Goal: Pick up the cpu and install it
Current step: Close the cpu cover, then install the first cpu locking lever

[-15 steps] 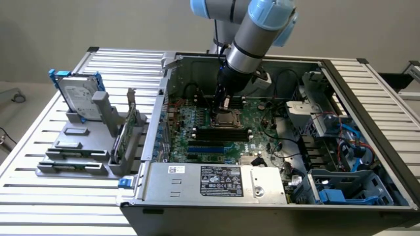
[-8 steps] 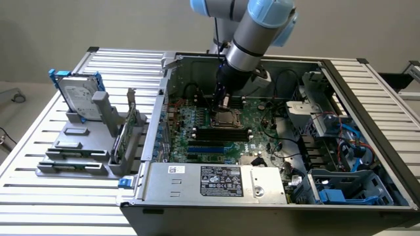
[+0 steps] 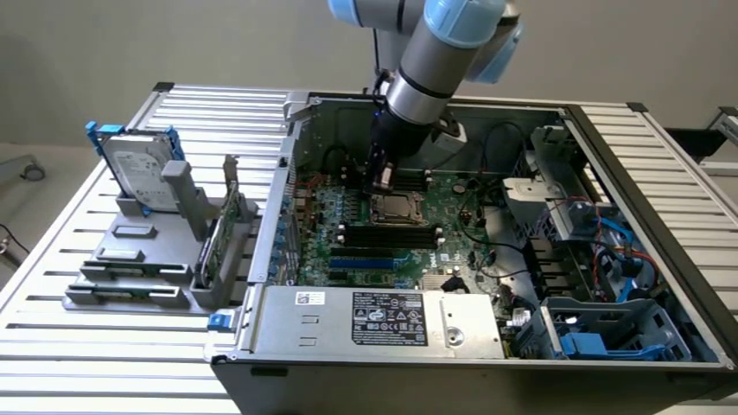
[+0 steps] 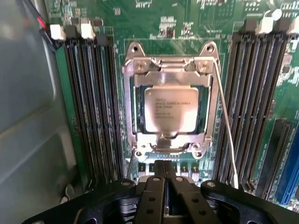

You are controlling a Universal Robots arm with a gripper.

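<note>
1. Claw: carried on the arm and hung inside the open computer case, low over the motherboard. The two fingers are clenched, pressed against each other, and nothing is gripped between them.
2. Cpu: a small square chip laid flat in its socket on the motherboard, with the silver-grey printed top facing up. It is found just beside the clenched fingertips and is not touched by them.
3. Socket frame: bright metal, set around the cpu on all sides. A thin wire lever is run along one edge of it.
4. Memory slots: long black rows, seen in the wrist view on both sides of the socket.
5. Power supply: a silver box with a black label, mounted along the near edge of the case.
6. Hard drive: silver with blue brackets, stood upright in a grey holder outside the case on the exterior view's left, well apart from the cpu.
7. Bench: slatted metal, on which the case and the grey holder are carried.
</note>
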